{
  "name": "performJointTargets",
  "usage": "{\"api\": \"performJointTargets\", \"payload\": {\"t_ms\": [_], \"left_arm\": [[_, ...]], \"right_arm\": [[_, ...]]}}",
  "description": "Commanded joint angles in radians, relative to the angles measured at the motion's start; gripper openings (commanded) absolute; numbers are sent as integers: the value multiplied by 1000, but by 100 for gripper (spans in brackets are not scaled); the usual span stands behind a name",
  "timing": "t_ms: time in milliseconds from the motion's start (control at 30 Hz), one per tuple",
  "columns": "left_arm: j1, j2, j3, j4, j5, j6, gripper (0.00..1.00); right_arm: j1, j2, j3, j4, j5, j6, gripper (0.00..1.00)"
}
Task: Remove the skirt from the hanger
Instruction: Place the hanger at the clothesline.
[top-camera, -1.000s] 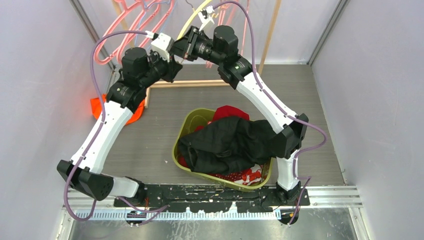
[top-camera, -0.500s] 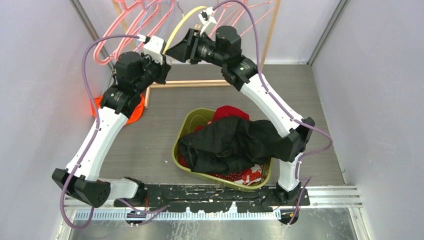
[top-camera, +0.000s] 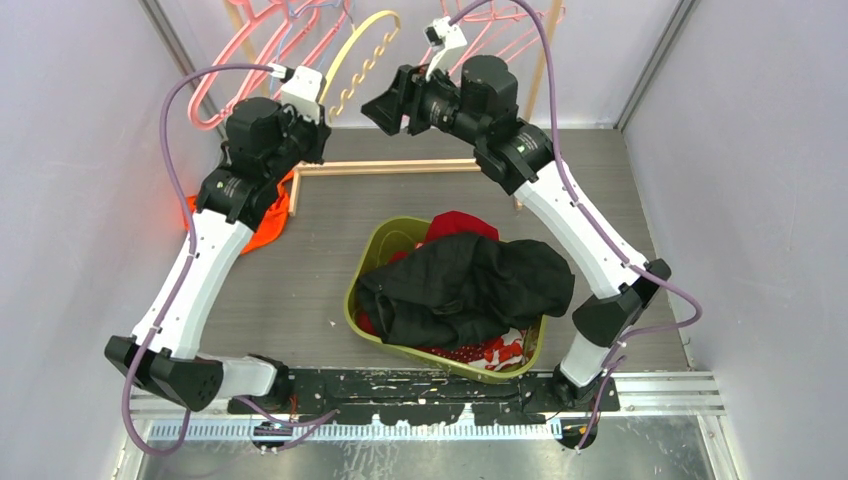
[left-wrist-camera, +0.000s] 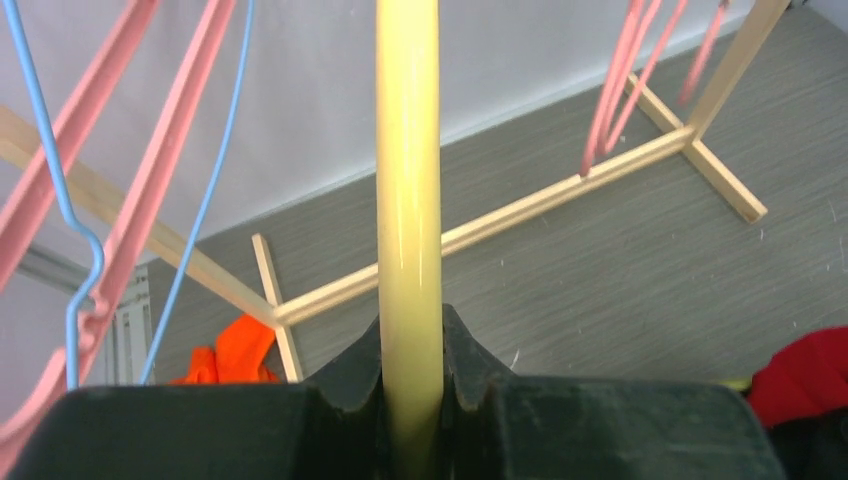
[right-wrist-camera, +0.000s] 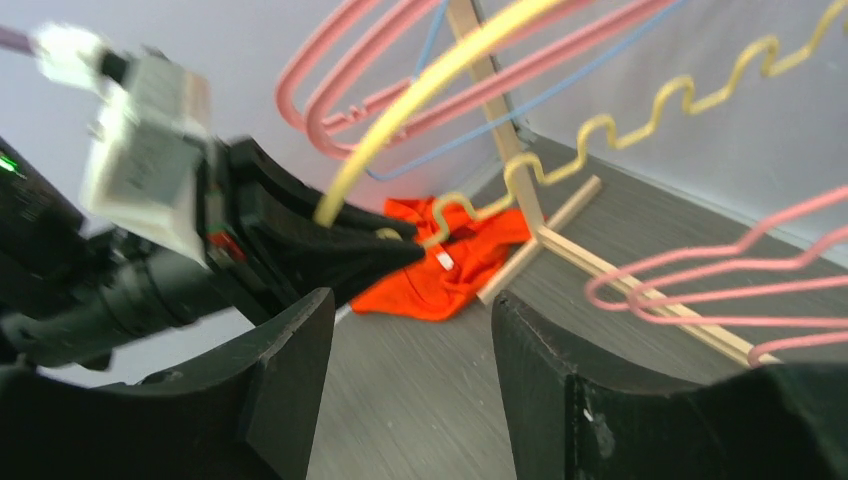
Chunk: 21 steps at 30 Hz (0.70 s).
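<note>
Pale lilac walls enclose a grey plank-patterned counter. A black garment, probably the skirt, lies heaped in an olive plastic basket. My left gripper is clenched on the bare yellow plastic hanger. My right gripper stands released and empty. I'd hold the hanger level when parking it on the wooden rack.

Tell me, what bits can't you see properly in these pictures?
Top view: orange cloth partly behind the left arm; basket contents buried under black clothing.
Left wrist view: pink hangers cut off by the top edge.
Right wrist view: left tool blurred.
</note>
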Motion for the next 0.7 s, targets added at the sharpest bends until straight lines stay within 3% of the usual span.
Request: {"api": "performJointTargets", "payload": {"t_ms": [0, 233, 667], "left_arm": [[5, 41, 111, 71, -13, 9, 0], [4, 97, 190, 62, -5, 17, 0], [5, 208, 365, 28, 10, 54, 0]], "right_arm": [[0, -93, -58, -19, 75, -84, 64], [0, -212, -172, -36, 159, -126, 65], [0, -370, -222, -177, 282, -164, 64]]}}
